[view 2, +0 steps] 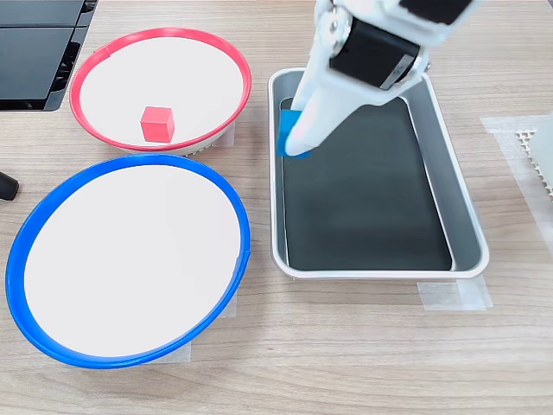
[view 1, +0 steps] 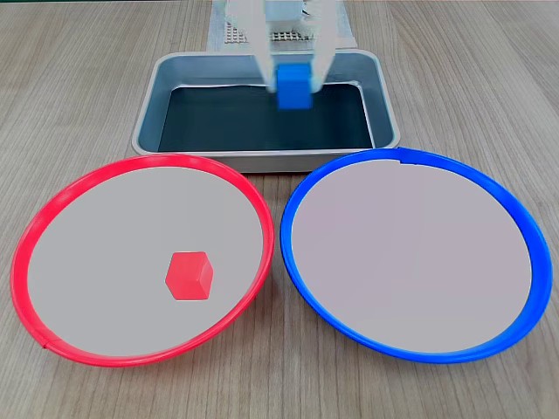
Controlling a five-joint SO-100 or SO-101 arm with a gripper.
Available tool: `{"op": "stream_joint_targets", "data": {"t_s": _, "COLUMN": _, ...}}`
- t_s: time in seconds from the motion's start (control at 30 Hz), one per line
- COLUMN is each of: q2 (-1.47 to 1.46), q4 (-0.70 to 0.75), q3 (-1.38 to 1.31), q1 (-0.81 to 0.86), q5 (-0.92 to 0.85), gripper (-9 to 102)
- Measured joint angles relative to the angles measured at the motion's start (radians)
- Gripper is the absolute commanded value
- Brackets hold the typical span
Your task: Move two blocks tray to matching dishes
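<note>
Blue block [view 1: 294,85] in end effector [view 1: 294,87], above tray [view 2: 462,216].

Red block [view 1: 189,276] in red-rimmed dish [view 1: 52,209], blue block [view 1: 294,85] above tray [view 1: 262,159], blue-rimmed dish [view 1: 524,227] bare

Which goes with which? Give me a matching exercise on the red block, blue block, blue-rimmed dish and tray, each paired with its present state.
Things:
1. red block
2. blue block
3. blue-rimmed dish
4. tray

States:
A. held in the hand, above the tray
B. lying in the red-rimmed dish
C. holds no block
D. dark floor, hand over it

Pairs: 1-B, 2-A, 3-C, 4-D
</note>
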Motion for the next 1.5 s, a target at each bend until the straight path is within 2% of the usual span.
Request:
{"op": "stream_joint_targets", "data": {"t_s": 0.07, "q2": -0.037, "q4": -0.051, "q3": -0.083, "q1": -0.072, "q5": 0.206, "gripper": 0}}
{"op": "stream_joint_targets", "data": {"t_s": 0.13, "q2": -0.109, "q4": -0.178, "q3": -0.103, "q1": -0.104, "q5": 0.373, "gripper": 0}}
{"op": "stream_joint_targets", "data": {"t_s": 0.27, "q2": -0.299, "q4": -0.529, "q3": -0.063, "q1": -0.140, "q5": 0.446, "gripper": 0}}
{"op": "stream_joint_targets", "data": {"t_s": 0.33, "q2": -0.411, "q4": -0.678, "q3": -0.064, "q1": -0.124, "q5": 0.446, "gripper": 5}}
{"op": "stream_joint_targets", "data": {"t_s": 0.47, "q2": -0.497, "q4": -0.759, "q3": -0.064, "q1": -0.133, "q5": 0.416, "gripper": 23}}
{"op": "stream_joint_targets", "data": {"t_s": 0.63, "q2": -0.485, "q4": -0.801, "q3": -0.043, "q1": -0.123, "q5": 0.399, "gripper": 28}}
{"op": "stream_joint_targets", "data": {"t_s": 0.67, "q2": -0.469, "q4": -0.805, "q3": -0.026, "q1": -0.123, "q5": 0.405, "gripper": 27}}
{"op": "stream_joint_targets", "data": {"t_s": 0.7, "q2": -0.443, "q4": -0.822, "q3": -0.002, "q1": -0.123, "q5": 0.414, "gripper": 17}}
{"op": "stream_joint_targets", "data": {"t_s": 0.73, "q2": -0.414, "q4": -0.844, "q3": 0.025, "q1": -0.123, "q5": 0.426, "gripper": 2}}
{"op": "stream_joint_targets", "data": {"t_s": 0.77, "q2": -0.377, "q4": -0.864, "q3": 0.052, "q1": -0.123, "q5": 0.440, "gripper": 0}}
{"op": "stream_joint_targets", "data": {"t_s": 0.93, "q2": -0.106, "q4": -0.986, "q3": 0.232, "q1": -0.094, "q5": 0.661, "gripper": -1}}
{"op": "stream_joint_targets", "data": {"t_s": 1.0, "q2": 0.034, "q4": -1.071, "q3": 0.337, "q1": -0.038, "q5": 0.839, "gripper": -1}}
{"op": "stream_joint_targets", "data": {"t_s": 1.03, "q2": 0.149, "q4": -1.111, "q3": 0.422, "q1": 0.003, "q5": 1.019, "gripper": -1}}
{"op": "stream_joint_targets", "data": {"t_s": 1.17, "q2": 0.434, "q4": -1.097, "q3": 0.650, "q1": 0.044, "q5": 1.246, "gripper": -1}}
{"op": "stream_joint_targets", "data": {"t_s": 1.4, "q2": 0.985, "q4": -0.920, "q3": 1.092, "q1": 0.069, "q5": 1.235, "gripper": -1}}
{"op": "stream_joint_targets", "data": {"t_s": 1.5, "q2": 1.147, "q4": -0.756, "q3": 1.140, "q1": 0.069, "q5": 1.230, "gripper": -1}}
